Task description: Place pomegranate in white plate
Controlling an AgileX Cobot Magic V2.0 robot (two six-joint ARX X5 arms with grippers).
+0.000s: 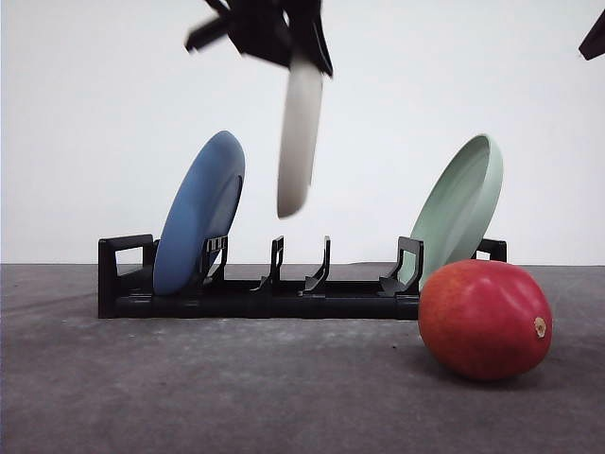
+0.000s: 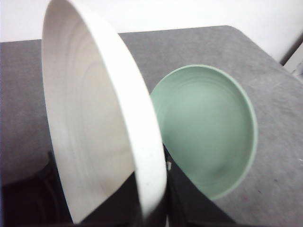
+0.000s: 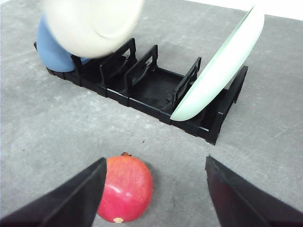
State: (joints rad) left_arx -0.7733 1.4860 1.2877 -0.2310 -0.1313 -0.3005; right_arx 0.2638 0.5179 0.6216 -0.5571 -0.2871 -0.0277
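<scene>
pomegranate – glossy red, on bench | left tool grips white plate aloft | right tool spread open – bare bench around fruit

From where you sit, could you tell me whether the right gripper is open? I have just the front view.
Observer: Yes, the right gripper is open.
Operator: Is the pomegranate between its fingers?
Observer: Not centred. The pomegranate lies close beside one finger, well apart from the other.
Operator: Thank you. Is anything in the white plate?
Observer: No. The left wrist view shows the white plate with its hollow side bare, and the green plate behind it.
</scene>
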